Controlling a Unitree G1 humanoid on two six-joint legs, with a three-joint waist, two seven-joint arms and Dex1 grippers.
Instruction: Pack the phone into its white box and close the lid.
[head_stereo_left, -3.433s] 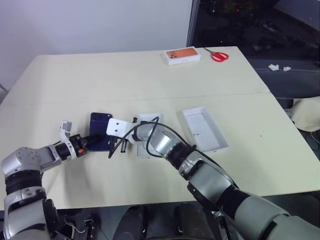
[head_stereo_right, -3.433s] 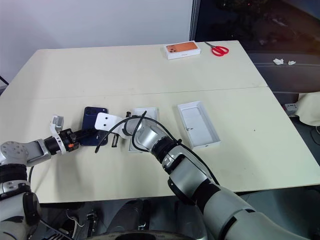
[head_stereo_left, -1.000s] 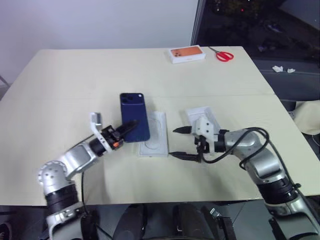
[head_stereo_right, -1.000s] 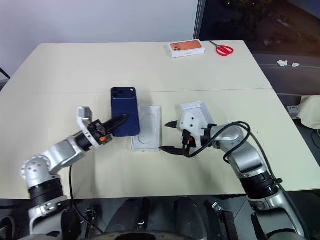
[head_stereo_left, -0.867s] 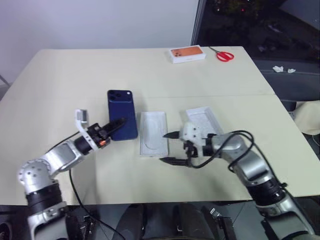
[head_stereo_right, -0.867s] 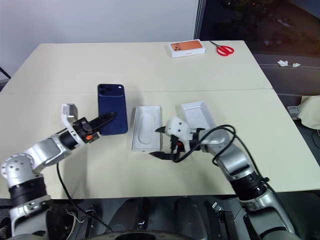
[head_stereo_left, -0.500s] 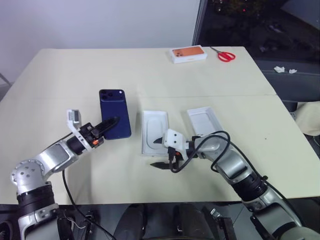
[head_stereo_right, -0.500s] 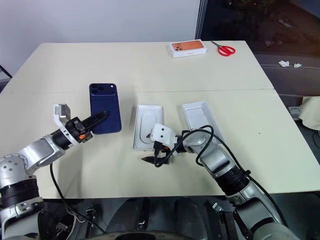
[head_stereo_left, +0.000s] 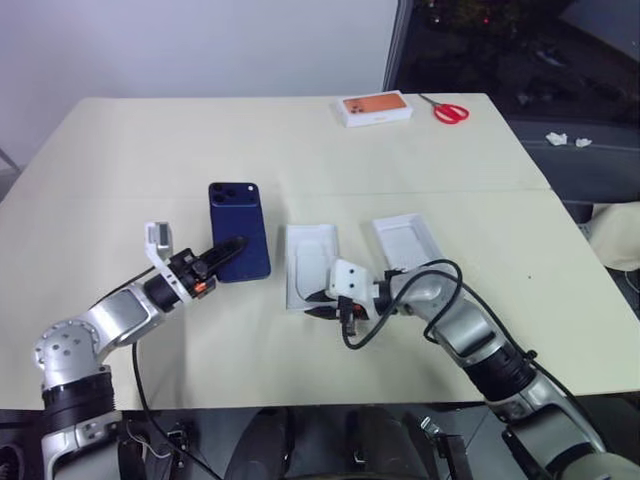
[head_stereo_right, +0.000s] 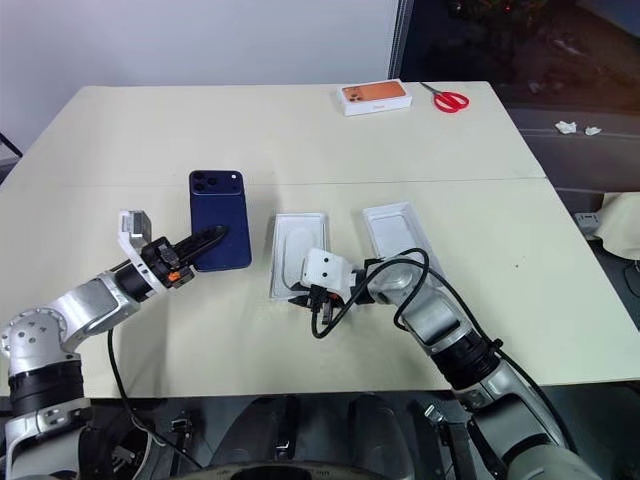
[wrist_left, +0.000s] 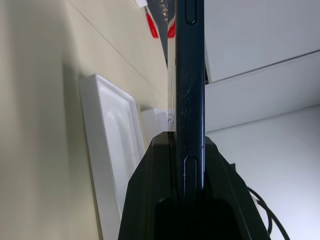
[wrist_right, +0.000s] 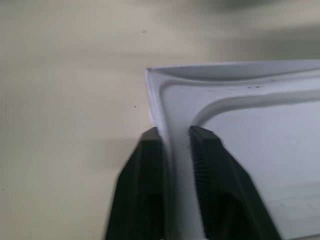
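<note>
Right wrist view: fingers (wrist_right: 200, 165) straddle white insert (wrist_right: 260, 150) rim.

Two head eyes look down over the cream rectangular table (head_stereo_left: 300, 140) — wrist cameras sit close, sharing the thin white recessed insert (wrist_right: 260, 130).

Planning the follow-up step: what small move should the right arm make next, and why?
Probably lift the insert slightly by its near edge: the right gripper is closing on its rim, while the left gripper holds the phone raised beside it, waiting for a place.
</note>
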